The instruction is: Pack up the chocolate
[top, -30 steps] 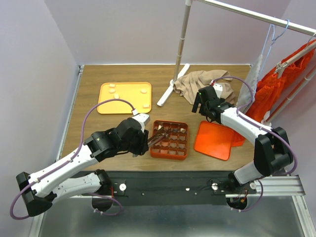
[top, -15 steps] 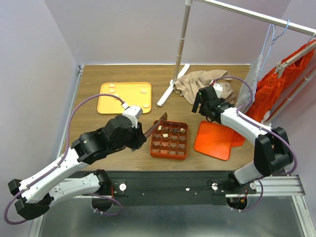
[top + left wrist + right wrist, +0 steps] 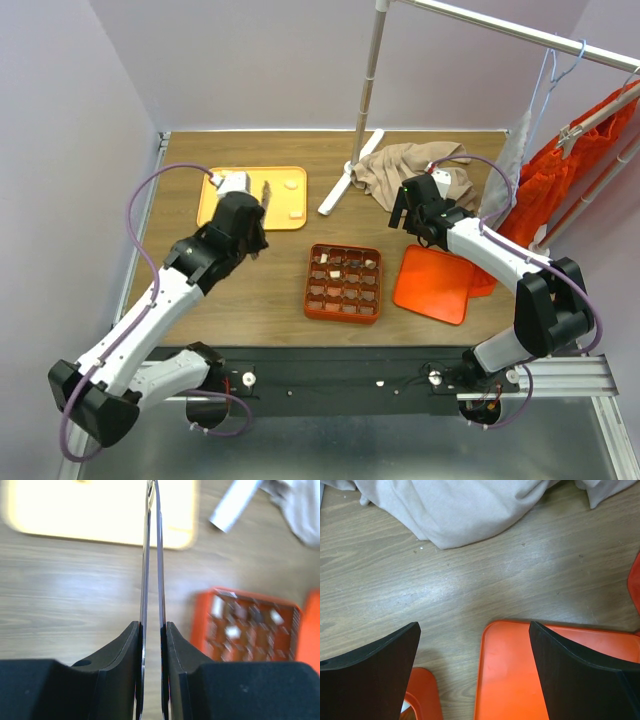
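Cream-white chocolate lumps lie on the pale orange tray at the far left. Several cream and brown pieces sit in the far rows of the orange gridded box, which shows blurred in the left wrist view. My left gripper is shut on thin metal tongs. The tongs reach over the pale tray's near right part, and their tips run out of view. My right gripper is open and empty above the corner of the flat orange tray.
A beige cloth lies at the back, also in the right wrist view. The clothes rack's white foot and pole stand behind the box. Orange garments hang at the right.
My left arm has swung away from the gridded box, left and farther back, carrying the tongs to the pale tray. The right arm has not moved.
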You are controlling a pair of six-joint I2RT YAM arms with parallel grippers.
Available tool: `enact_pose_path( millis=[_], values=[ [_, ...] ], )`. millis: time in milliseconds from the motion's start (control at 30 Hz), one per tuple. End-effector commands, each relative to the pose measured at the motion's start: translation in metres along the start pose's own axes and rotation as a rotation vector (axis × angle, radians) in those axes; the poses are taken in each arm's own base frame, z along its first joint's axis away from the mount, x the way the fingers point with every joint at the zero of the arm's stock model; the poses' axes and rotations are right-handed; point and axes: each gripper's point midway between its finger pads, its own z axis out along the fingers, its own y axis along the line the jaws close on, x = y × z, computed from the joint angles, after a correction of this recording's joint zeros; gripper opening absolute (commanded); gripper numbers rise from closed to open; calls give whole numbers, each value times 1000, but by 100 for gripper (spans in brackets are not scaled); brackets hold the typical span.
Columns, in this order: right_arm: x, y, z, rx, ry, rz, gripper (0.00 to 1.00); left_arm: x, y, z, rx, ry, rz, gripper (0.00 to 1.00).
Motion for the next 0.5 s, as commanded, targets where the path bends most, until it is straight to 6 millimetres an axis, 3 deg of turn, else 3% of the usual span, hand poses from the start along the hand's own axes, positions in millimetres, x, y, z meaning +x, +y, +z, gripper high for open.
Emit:
enact_pose_path(
  millis=[0,167,300,467],
  values=[
    [2,-6,-3,14,4,-3,98,-32,55,30,-139,-55,-88,29],
    [2,-4,-2,11,8,3,98,-43,82,62,-231,20,-81,31],
    [2,-4,-2,8,10,0,98,-40,83,90,-258,81,-69,31],
    [-1,-5,-4,13,-4,-9,98,-40,86,94,-277,79,-69,34]
  ],
)
